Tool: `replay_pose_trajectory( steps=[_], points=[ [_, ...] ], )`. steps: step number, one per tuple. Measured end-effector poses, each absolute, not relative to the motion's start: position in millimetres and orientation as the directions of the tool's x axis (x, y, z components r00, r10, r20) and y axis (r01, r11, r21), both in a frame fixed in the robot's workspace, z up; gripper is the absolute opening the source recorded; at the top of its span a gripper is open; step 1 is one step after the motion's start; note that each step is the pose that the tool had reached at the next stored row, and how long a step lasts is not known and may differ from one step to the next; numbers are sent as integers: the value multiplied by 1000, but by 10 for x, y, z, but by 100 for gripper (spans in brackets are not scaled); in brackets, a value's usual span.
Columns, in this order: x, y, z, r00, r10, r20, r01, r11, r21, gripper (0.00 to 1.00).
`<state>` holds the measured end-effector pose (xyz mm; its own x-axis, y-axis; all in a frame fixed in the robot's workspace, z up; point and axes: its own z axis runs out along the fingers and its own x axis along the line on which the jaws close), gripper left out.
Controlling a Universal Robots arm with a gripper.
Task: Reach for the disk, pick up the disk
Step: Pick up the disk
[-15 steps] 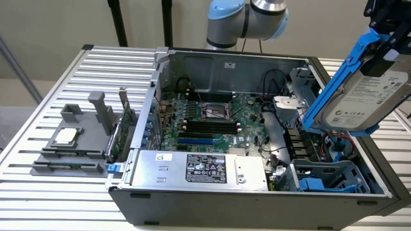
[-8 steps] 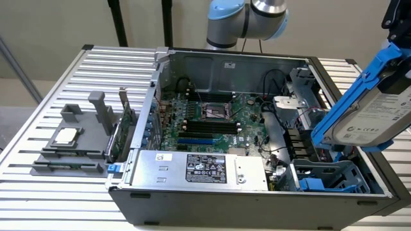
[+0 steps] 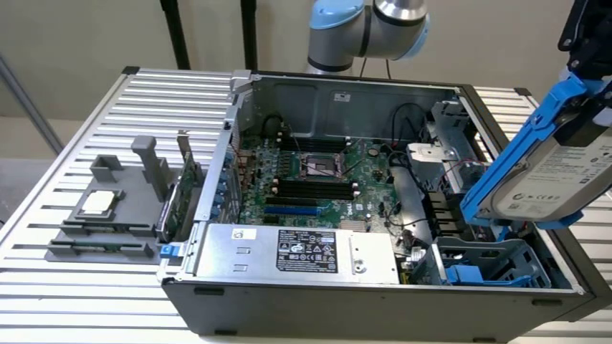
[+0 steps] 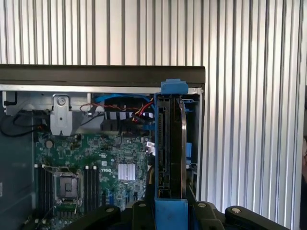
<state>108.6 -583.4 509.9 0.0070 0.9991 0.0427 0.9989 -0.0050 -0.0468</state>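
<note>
Gripper [image 4: 170,213] clamps the disk [image 3: 564,172] edge-on, long axis pointing straight out from it, above the open computer case [image 3: 363,307]

Open air lay all round the gripper [image 4: 170,213] and raised disk [image 3: 560,172], clear above the case wall [image 3: 383,308]. Below the fingers stood the blue drive cage [image 3: 488,264] and red cables [image 4: 120,109] (crowded there); passage lay free outward over the slatted table [image 4: 249,120].

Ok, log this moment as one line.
gripper: shut on disk | disk: held tilted in air over open computer case | task: disk picked up
</note>
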Motion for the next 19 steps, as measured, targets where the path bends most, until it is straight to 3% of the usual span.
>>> replay_pose_trajectory(
  steps=[19],
  points=[
    [1047, -5834, 5077, 7, 999, 43, 999, -5, -44, 33]
  ],
)
